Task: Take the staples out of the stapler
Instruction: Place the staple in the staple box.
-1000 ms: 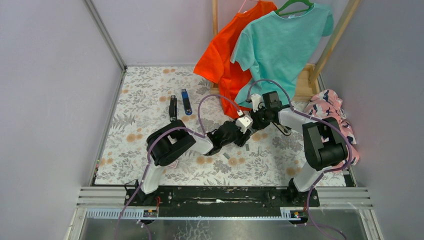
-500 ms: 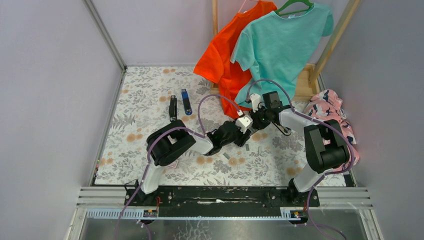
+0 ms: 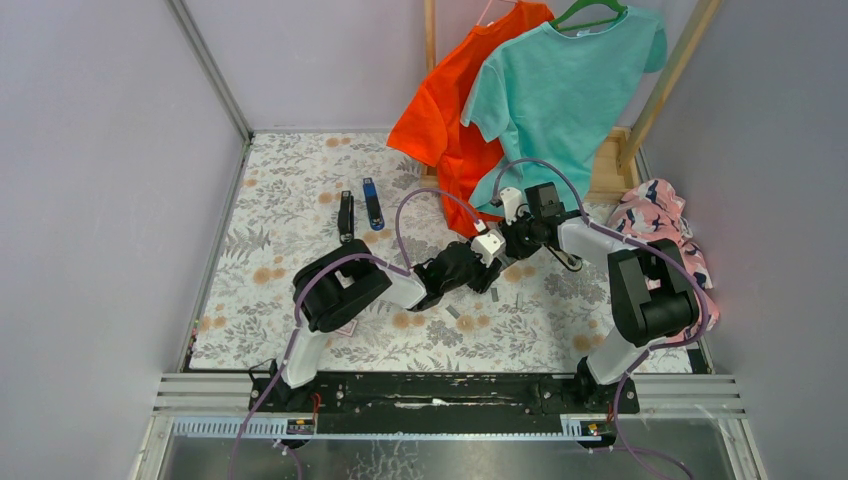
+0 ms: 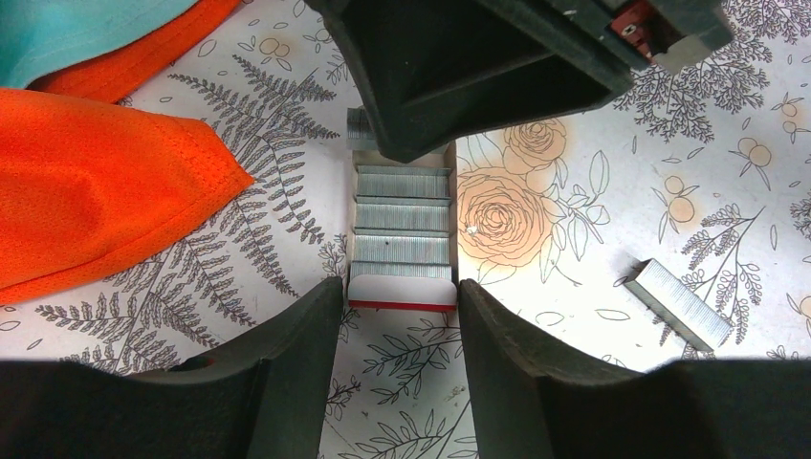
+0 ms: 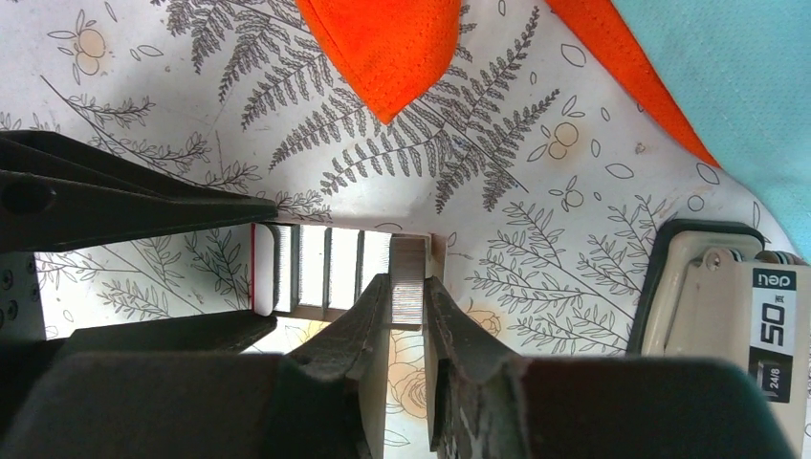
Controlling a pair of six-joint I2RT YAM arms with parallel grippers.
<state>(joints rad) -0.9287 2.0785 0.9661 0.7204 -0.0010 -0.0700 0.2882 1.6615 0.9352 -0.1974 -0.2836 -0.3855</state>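
Note:
The beige stapler lies close by the right gripper. In the left wrist view my left gripper (image 4: pixel 402 298) is shut on the near end of a red-and-white box (image 4: pixel 402 290) that carries several rows of staples (image 4: pixel 402 218). My right gripper (image 5: pixel 408 287) is shut on one silvery staple strip (image 5: pixel 409 273) at the far end of that box (image 5: pixel 260 270). In the top view the left gripper (image 3: pixel 488 280) and the right gripper (image 3: pixel 508 258) meet at the middle of the mat.
A slim blue bar (image 3: pixel 373 203) lies beside a black one. A loose staple strip (image 4: pixel 681 304) lies to the right of the box. An orange shirt (image 3: pixel 450 110) and a teal shirt (image 3: pixel 565 90) hang at the back. The beige stapler marked 50 24/6 (image 5: pixel 736 335) sits by the right gripper.
Nothing has visibly changed. Both grippers keep their hold in the same place.

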